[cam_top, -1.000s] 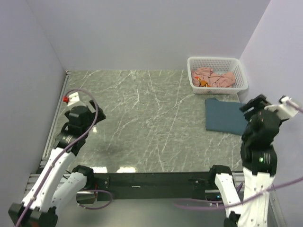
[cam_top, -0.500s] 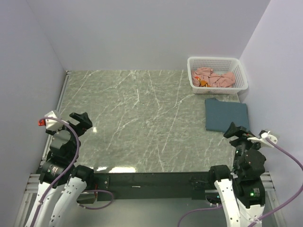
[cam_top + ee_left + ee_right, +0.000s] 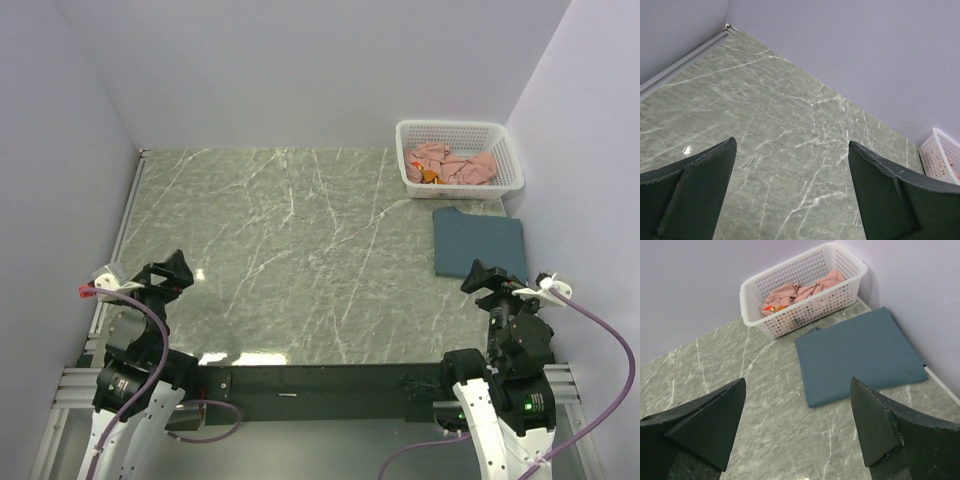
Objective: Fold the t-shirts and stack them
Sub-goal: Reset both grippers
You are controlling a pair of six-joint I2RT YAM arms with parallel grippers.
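Right wrist view: slate-blue t-shirt [image 3: 860, 352] folded, both jaws wide, empty; next probably fetching a pink t-shirt [image 3: 795, 290] from the basket [image 3: 805, 314].

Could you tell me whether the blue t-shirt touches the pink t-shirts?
Apart. Right wrist view: pink t-shirts inside the basket, blue t-shirt on the table outside it.

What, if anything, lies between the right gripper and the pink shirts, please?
The folded blue shirt lies flat on the table before the open right gripper, then the basket's near wall fronts the pink shirts. Reaching from above probably clears both.
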